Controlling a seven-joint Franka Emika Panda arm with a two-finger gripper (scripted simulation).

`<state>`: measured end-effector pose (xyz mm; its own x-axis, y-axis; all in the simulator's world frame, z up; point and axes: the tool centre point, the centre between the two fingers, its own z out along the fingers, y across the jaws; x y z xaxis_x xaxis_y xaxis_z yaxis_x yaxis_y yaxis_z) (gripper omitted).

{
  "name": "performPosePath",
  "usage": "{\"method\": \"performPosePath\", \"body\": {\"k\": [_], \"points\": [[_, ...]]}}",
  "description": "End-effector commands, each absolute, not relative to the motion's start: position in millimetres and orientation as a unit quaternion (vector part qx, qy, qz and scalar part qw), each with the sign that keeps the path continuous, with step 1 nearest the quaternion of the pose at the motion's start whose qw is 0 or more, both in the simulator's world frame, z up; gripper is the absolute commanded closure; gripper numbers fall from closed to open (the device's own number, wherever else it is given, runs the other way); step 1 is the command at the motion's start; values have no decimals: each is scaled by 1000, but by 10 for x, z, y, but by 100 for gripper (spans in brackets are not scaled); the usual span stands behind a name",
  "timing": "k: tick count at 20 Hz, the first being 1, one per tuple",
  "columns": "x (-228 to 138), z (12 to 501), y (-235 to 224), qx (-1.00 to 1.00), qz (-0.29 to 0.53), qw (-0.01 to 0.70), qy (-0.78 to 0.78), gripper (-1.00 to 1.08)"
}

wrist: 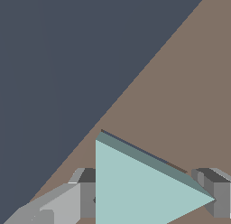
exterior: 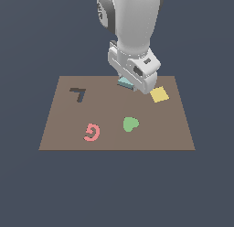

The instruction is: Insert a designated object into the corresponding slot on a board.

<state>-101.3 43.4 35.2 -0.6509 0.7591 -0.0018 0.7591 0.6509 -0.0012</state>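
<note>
- Exterior view: the white arm comes down from the top of the frame, and its hand (exterior: 129,85) sits low over the far edge of the board (exterior: 64,130), a flat brown rectangle on the dark grey-blue table (exterior: 27,185).
- A sliver of the light-teal triangle (exterior: 124,82) shows just under the hand, near the middle of the board's far edge; the wrist body hides most of it.
- Wrist view: the triangle (wrist: 135,187) fills the lower part of the frame, its flat pale face toward the camera and a darker teal side wall along its slanted edge.
- The grey fingers (wrist: 86,193) stand on either side of the piece — one against its straight side, the other at its sharp tip — so the hand is closed to about the triangle's width and has hold of it.
- A thin dark line runs along the triangle's slanted edge on the board; whether that is shadow or the rim of the triangular slot, I cannot tell, and the slot itself is not clearly visible in either view.
- Whether the triangle is touching the board or held just above it cannot be told.
- What the board carries otherwise:
  - a dark 7-shaped cut-out (exterior: 78,94) toward the exterior view's left, with nothing in it;
  - a pink spiral piece (exterior: 92,132) near the front;
  - a green heart (exterior: 130,124) just beside it, toward the exterior view's right;
  - a yellow square (exterior: 159,94) close beside the hand, on the exterior view's right.
</note>
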Motion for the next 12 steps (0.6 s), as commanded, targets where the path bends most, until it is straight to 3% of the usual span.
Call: {"method": "performPosePath", "body": {"k": [1, 2, 3, 12], "points": [[-1014, 309, 435, 418, -1, 1, 909, 108], [-1014, 304, 435, 418, -1, 1, 909, 108], [-1014, 304, 435, 418, -1, 1, 909, -92], [-1014, 304, 435, 418, -1, 1, 909, -92]]}}
